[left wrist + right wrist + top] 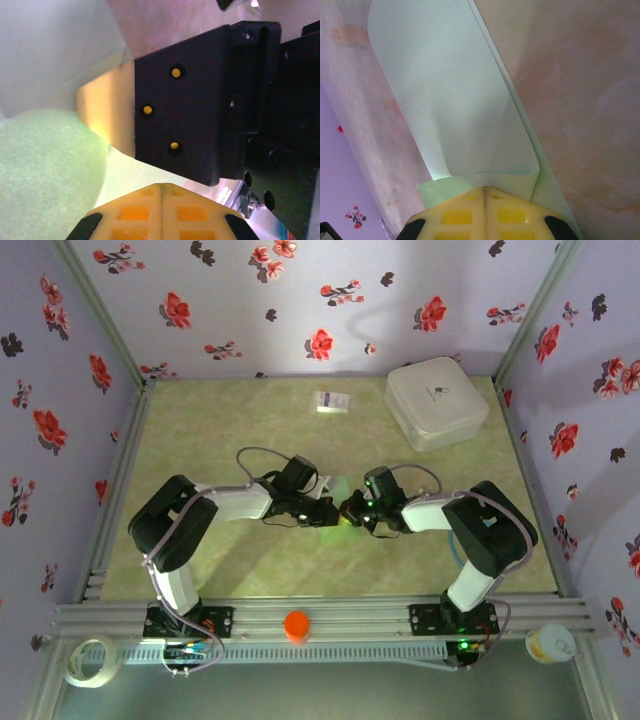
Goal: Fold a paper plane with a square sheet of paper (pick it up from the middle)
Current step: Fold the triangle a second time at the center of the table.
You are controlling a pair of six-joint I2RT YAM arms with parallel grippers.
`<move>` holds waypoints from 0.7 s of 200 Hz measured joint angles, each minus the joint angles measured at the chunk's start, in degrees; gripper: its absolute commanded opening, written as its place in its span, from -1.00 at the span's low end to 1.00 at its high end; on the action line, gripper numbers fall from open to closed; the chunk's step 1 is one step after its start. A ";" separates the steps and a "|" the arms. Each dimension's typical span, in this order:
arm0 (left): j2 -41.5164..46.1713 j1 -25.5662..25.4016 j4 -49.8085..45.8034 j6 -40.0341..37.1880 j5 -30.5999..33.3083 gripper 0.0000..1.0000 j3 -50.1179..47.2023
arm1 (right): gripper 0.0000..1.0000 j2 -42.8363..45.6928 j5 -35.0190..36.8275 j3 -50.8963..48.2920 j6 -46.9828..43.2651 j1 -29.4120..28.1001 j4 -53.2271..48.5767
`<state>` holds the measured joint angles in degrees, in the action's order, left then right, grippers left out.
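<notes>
At table (220, 420) centre: creased pale green paper (450, 100) pinched by left gripper (161, 186) and right gripper (485, 188).

My top camera sits above and behind the arm bases (188, 620), looking down and forward over the table (200, 430) to the flowered back wall (300, 310), wide enough for the whole cell. My left wrist camera looks along its own yellow fingers (135, 215), very close, onto the other arm's black housing (180, 110). My right wrist camera, just as close, looks past its yellow fingers (455, 217); both wrist views share the pale green paper (455, 100)
</notes>
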<state>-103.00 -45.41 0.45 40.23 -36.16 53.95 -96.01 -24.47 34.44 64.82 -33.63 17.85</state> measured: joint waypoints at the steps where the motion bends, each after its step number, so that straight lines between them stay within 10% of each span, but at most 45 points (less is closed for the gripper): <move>1: -0.02 0.00 0.00 0.02 -0.07 -0.95 0.00 | -1.00 -0.02 0.00 0.00 0.00 0.00 0.00; 140: -4.09 -0.09 -2.23 0.17 0.37 -0.93 0.35 | -1.00 0.00 0.00 0.00 -0.02 0.00 -0.04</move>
<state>-107.09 -45.50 -1.78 40.40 -35.79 54.30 -96.01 -24.47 34.44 64.79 -33.63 17.80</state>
